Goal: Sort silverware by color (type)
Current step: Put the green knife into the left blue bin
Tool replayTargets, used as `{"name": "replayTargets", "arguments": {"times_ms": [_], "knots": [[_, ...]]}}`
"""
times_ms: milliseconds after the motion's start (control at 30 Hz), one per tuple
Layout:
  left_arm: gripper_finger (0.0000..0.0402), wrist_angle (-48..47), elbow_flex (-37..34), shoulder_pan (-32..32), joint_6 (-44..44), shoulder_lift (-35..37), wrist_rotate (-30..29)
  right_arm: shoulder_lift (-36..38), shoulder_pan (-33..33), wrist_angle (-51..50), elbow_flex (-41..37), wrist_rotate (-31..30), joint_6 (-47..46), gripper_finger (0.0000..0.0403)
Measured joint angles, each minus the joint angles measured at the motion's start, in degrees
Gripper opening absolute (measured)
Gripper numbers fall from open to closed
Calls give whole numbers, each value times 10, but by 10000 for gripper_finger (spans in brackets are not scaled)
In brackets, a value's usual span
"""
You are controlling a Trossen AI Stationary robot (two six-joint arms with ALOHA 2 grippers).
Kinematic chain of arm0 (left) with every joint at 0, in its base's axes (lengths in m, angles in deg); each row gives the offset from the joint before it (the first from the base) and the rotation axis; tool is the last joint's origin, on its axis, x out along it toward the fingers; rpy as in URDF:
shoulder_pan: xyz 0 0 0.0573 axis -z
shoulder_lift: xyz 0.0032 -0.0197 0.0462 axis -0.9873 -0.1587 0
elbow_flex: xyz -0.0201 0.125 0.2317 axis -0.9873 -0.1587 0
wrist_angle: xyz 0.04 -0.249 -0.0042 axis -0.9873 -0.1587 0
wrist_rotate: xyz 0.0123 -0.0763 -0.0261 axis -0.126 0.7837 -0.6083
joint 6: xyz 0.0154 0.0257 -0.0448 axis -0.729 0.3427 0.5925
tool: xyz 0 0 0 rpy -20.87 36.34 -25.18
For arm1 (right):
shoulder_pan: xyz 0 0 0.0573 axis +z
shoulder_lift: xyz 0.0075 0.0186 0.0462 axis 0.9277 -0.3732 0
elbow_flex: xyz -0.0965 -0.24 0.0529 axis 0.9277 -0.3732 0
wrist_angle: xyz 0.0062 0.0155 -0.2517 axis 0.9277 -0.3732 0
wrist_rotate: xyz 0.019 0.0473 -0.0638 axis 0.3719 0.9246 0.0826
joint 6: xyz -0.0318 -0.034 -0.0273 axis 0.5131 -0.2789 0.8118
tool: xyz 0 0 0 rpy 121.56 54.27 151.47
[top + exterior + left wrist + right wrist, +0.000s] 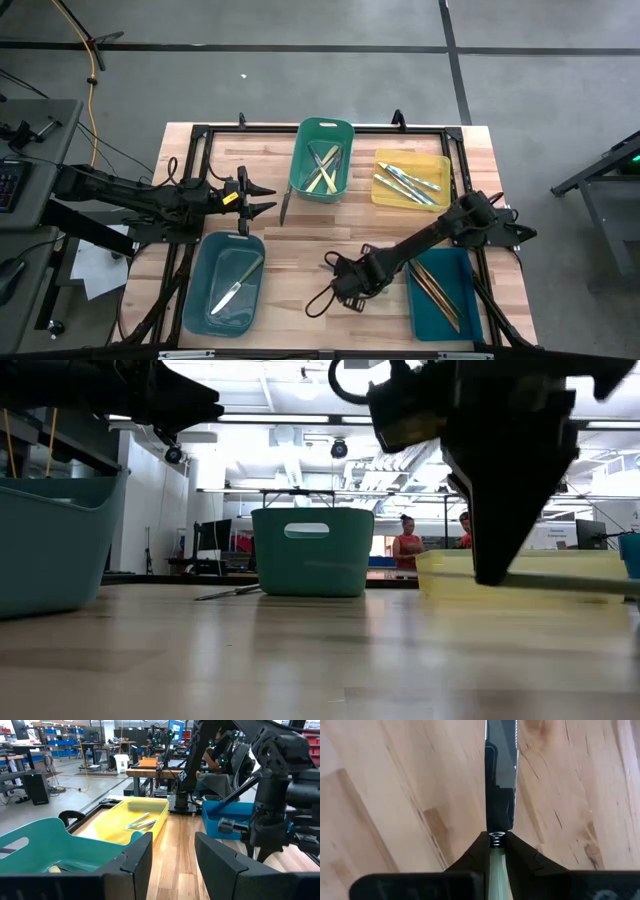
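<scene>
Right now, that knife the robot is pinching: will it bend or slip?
Probably stiff: the knife juts straight from the right gripper, blade unbowed. The blade's polished metal looks slippery, though it is pinched where blade meets handle. Being thin, it seems light.

The right gripper (347, 283) is covering most of the knife (500, 775) it is clamping, near the dark teal bin (440, 293): only a sliver of pale green handle is peeking between the fingers (470, 857), and the blade tip is running off the right wrist view. The utensils inside the green bin (322, 160) are overlapping, too small to count.
</scene>
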Motion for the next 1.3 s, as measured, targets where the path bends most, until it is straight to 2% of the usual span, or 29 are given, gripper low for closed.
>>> {"name": "replayTargets", "arguments": {"times_ms": [300,600,800,967,1133,1300], "knots": [[140,-3,0,0,0,0,0,50,-1,-81,1,-34,0,33],[140,-3,0,0,0,0,0,118,0,-135,-1,-118,-18,32],[140,-5,0,0,0,0,0,156,1,-130,-59,-131,-57,32],[140,-4,0,0,0,0,0,212,1,-9,-150,-148,-89,32],[140,-2,0,0,10,0,8,255,-4,197,-225,-205,-23,32],[140,-8,16,0,45,17,128,260,-26,349,-258,-262,102,32]]}}
